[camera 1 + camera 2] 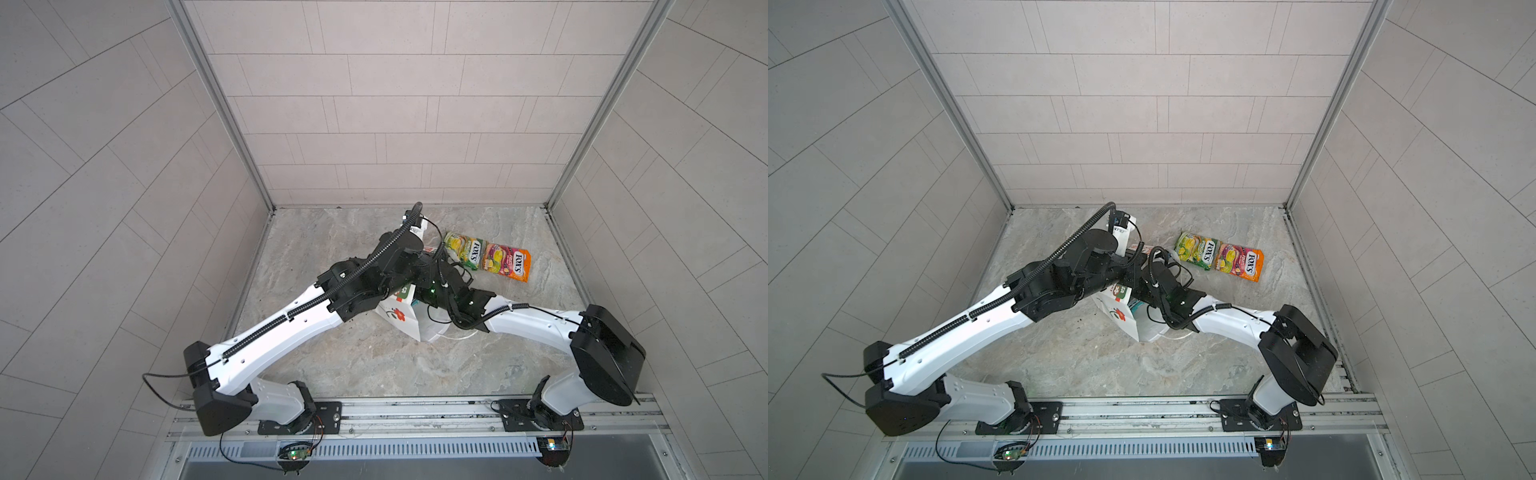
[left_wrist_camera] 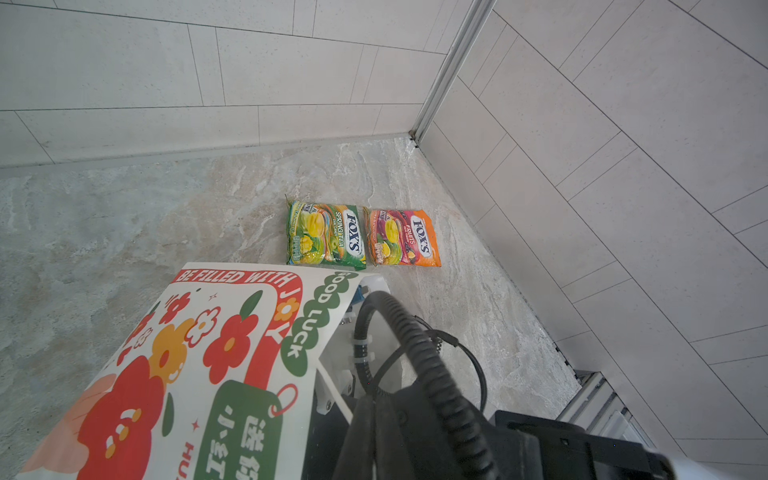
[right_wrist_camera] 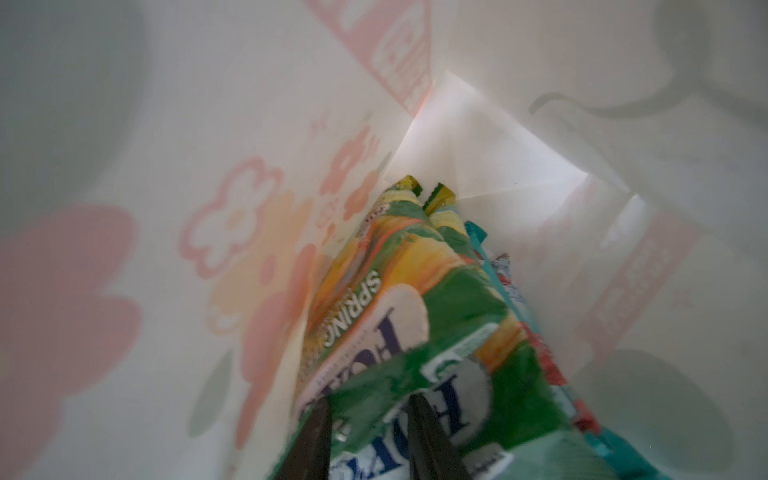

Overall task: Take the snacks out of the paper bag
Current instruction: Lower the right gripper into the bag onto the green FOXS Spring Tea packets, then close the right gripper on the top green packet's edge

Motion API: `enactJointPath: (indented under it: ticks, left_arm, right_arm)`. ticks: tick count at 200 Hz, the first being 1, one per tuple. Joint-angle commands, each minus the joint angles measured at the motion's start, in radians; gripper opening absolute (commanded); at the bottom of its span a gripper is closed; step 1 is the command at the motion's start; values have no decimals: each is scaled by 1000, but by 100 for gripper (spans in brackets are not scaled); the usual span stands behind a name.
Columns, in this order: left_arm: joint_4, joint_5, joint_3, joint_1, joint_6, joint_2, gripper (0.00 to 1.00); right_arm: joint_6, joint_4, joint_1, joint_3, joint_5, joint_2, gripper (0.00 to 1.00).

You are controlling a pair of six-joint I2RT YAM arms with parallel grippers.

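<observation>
On the desk (image 1: pixel 332 365) the paper bag (image 2: pixel 208 353) reads "BE FILLED WITH JOY" and "GOOD LUCK". Beside the bag lie a green packet (image 2: pixel 326 235), "FOX'S SPRING TEA", and an orange packet (image 2: pixel 402 237), "FOX'S FRUITS". Inside the bag my right jaws flank an inner packet (image 3: pixel 415 332) marked "SPRING"; whether they bite yet, I cannot tell. I should pinch that one only and draw it straight out. My left jaws are pressed together.

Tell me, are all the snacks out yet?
Not yet. Done: a green packet and an orange packet lie on the table. In hand: the right gripper straddles a second green packet inside the paper bag. To go: that one, a teal packet, maybe more.
</observation>
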Motion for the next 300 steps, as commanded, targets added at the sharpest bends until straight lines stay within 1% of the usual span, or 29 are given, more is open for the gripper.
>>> enactJointPath:
  ticks: [1, 18, 47, 61, 88, 103, 122, 137, 149, 175, 228, 300]
  left_arm:
    - [35, 11, 9, -17, 13, -21, 0]
    - [37, 11, 5, -17, 13, -23, 0]
    - [37, 13, 4, -17, 14, -26, 0]
    - [37, 12, 2, -17, 14, -29, 0]
    - [37, -2, -5, -17, 17, -39, 0]
    - [36, -17, -12, -17, 20, -48, 0]
    - [27, -43, -23, -17, 24, -60, 0]
    - [22, -69, -35, -17, 27, -69, 0]
    - [21, -81, -44, -17, 28, -76, 0]
    - [9, -122, -60, -16, 25, -77, 0]
    - [5, -186, -84, -17, 14, -74, 0]
    - [3, -208, -89, -16, 2, -58, 0]
  right_arm:
    - [26, -29, -6, 18, 52, 12, 30]
    - [22, -34, -6, 23, 55, 24, 31]
    - [16, -34, -6, 44, 49, 56, 41]
    - [15, -31, -6, 54, 47, 71, 44]
    - [10, 4, -7, 67, 32, 106, 45]
    - [-19, 7, -7, 82, 14, 115, 38]
    - [-90, -12, -5, 96, 7, 102, 20]
    - [-138, -38, -5, 99, 7, 82, 8]
    - [-172, -52, -5, 91, 12, 61, 0]
    - [-240, -77, -5, 69, 22, 13, 0]
    - [-305, -108, -5, 38, 10, -73, 0]
    - [-365, -168, -6, 18, -17, -192, 0]
